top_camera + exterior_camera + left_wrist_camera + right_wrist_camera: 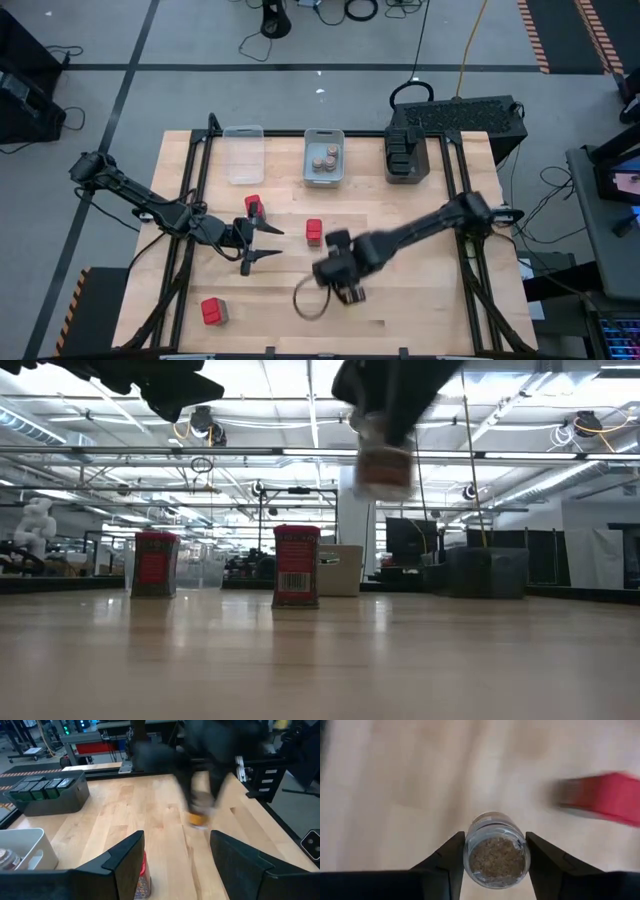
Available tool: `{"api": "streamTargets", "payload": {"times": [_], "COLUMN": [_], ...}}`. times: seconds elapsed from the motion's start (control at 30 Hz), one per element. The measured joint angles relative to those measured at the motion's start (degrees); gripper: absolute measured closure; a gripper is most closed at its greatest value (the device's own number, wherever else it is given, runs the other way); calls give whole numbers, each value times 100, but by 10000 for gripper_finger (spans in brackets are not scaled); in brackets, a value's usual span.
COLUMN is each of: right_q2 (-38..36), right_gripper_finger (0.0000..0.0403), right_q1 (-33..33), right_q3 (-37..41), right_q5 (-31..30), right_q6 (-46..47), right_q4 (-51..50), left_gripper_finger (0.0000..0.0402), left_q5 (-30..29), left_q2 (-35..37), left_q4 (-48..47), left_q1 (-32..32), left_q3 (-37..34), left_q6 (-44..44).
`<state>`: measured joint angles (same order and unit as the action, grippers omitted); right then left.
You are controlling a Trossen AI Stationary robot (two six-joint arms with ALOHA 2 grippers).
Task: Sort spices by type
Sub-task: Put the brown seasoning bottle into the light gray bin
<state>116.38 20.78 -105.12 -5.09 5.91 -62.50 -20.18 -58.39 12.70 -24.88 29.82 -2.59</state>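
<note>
My right gripper (348, 290) is over the table's near middle and is shut on a small round jar (495, 854) of brownish spice. The low view shows the jar (383, 460) well above the table. My left gripper (268, 244) hovers open left of centre, pointing toward the table's right. Its fingers stand apart with nothing between them. A red block (314, 231) stands just ahead of it and shows by one finger in the left wrist view (142, 872). A second red block (253, 205) stands beside the left arm. A third (213, 311) sits near the near-left corner. My right gripper pinches the jar between its two fingers, one on each side of its round wall (470, 851). The fingers come from above, pointing down. The jar is lifted clear of the table and sits below the gripper, with one end facing the wrist camera.
Three bins line the far edge. One is a clear bin (243, 153), one a grey bin (324, 172) holding round jars, and one a dark bin (406, 172) holding dark blocks. A cable loop (310, 300) hangs by the right gripper. Bare wood lies on the near-right part of the table.
</note>
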Motion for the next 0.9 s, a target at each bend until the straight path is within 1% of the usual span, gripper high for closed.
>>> {"api": "streamTargets", "payload": {"times": [0.1, 0.17, 0.27, 0.37, 0.47, 0.63, 0.77, 0.9], "right_q2": [-358, -566, -765, -798, -742, -540, -111, 597], "right_gripper_finger": [249, 250, 250, 249, 249, 249, 248, 248], "right_q1": [-426, -781, -1419, -2170, -2930, -3990, -4598, -4894], "right_q3": [0, 0, -4, -4, -4, -66, -634, -1484], "right_q5": [-436, -618, -697, -642, -238, 99, 567, 925], "right_q6": [-386, -712, -1146, -1434, -1850, -2446, -2465, -2490], "right_q4": [-184, -164, 17, 315, 658, 1288, 1308, 1099], "left_gripper_finger": [169, 169, 169, 169, 169, 169, 169, 169], "left_q5": [0, 0, -2, -3, -7, -108, -151, -160], "left_q2": [0, 0, 0, 0, 1, 0, 2, 2], "left_q4": [-5, -25, -37, -49, -45, -47, -49, -70], "left_q1": [0, 0, 0, 5, 7, 22, 90, 165], "left_q3": [0, 0, 0, 0, 0, 0, 0, 0], "left_q6": [0, 0, 3, 2, 2, 26, 120, 149]}}
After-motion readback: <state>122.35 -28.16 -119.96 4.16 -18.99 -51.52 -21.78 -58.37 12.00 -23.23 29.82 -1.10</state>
